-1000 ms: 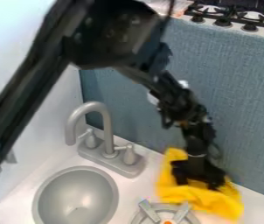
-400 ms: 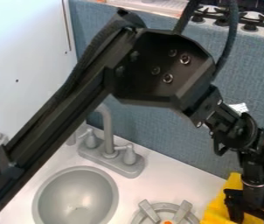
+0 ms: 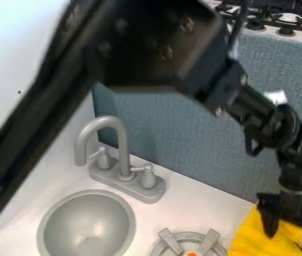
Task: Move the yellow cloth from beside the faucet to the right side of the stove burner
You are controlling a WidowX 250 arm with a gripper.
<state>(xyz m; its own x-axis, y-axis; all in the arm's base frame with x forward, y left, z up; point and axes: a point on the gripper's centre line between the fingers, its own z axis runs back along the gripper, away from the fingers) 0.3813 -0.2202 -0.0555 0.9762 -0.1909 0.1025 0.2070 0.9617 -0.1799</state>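
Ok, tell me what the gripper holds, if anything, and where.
No pinch shows: the gripper is over the yellow cloth, fingers apart; whether they touch it cannot be told.

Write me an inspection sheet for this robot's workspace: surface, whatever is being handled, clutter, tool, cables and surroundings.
Surface: white counter with a grey round sink basin, a grey curved faucet and a grey ring-shaped burner with an orange centre.
Handled item: crumpled yellow cloth, at the lower right.
Clutter: nothing seen.
Tool: black two-finger tool down at the cloth, its fingers apart.
Cables: one black cable near the top edge, beside the black robot arm.
Surroundings: blue-grey textured panel behind the counter, white wall at left, black-grated stove beyond the panel.
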